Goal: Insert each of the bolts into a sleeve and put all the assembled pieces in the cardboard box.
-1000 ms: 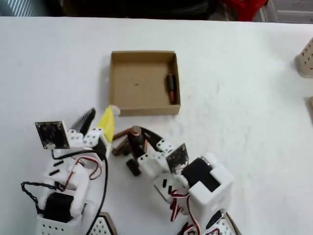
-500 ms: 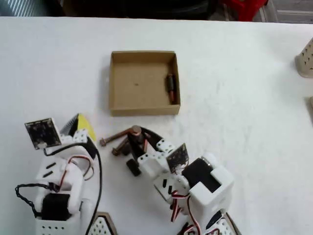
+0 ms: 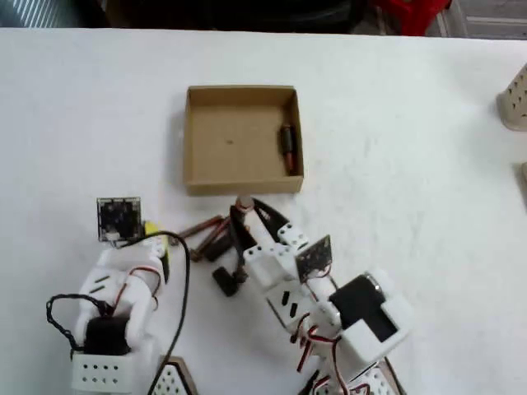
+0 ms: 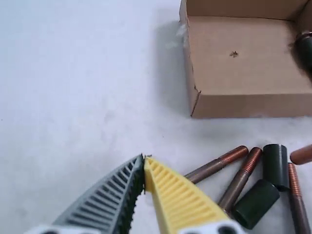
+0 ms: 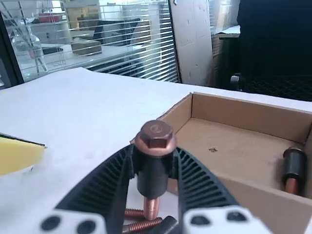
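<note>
The cardboard box point(image 3: 235, 174) stands in the middle of the table with one assembled bolt-and-sleeve piece point(image 3: 287, 147) along its right wall. My right gripper point(image 3: 247, 220) is just in front of the box, shut on a black sleeve point(image 5: 153, 170) with a copper bolt point(image 5: 155, 135) through it, held upright. Loose copper bolts point(image 4: 215, 165) and two black sleeves point(image 4: 276, 158) lie on the table below it. My left gripper point(image 4: 143, 167) sits low beside the bolts' ends, its grey and yellow fingers shut on nothing.
The box point(image 4: 243, 105) lies beyond the loose parts in the left wrist view. A perforated beige object point(image 3: 515, 99) stands at the table's right edge. Another black sleeve point(image 3: 224, 281) lies next to the right arm.
My left gripper has drawn back from the box corner, swung round to the bolts and gone from open to shut. My right gripper has carried its piece a little closer to the box.
</note>
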### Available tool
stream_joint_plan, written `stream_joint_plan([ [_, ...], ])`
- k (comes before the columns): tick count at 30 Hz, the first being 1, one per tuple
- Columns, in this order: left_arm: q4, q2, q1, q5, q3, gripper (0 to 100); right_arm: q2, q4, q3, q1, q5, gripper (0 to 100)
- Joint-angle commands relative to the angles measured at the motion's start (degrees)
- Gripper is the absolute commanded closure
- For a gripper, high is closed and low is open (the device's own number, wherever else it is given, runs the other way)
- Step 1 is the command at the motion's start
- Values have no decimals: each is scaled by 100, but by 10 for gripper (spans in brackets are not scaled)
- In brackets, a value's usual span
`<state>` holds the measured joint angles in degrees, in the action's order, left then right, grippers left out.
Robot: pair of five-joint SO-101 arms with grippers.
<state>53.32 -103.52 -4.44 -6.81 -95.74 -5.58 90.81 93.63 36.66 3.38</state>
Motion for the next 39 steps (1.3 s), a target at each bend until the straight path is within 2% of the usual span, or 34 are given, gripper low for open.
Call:
stream_joint_plan([
  [1, -343, -22, -57, 211, -88, 978, 664, -189, 141, -136, 0, 982],
  [4, -325, -22, -75, 211, -132, 978, 1077, -391, 281, -145, 0, 982],
  [12, -290, 13, -804, 211, -132, 978, 2237, -1780, 237, -593, 0, 982],
  [17, -97, 13, -769, 352, -132, 977, 3169, -2932, 229, -813, 0, 982],
  [20, -62, 13, -734, 774, -132, 977, 3855, -3820, 220, -980, 0, 982],
  [24, -62, 13, -734, 879, -132, 977, 4910, -5191, 114, -1200, 0, 982],
  [33, -53, 13, -743, 888, -132, 977, 7011, -9771, -1029, -1323, -35, 981],
  [36, -53, 13, -743, 897, -132, 977, 7424, -10545, -1275, -1323, -44, 981],
  [39, -53, 13, -743, 897, -132, 977, 7618, -10695, -1301, -1323, -53, 981],
])
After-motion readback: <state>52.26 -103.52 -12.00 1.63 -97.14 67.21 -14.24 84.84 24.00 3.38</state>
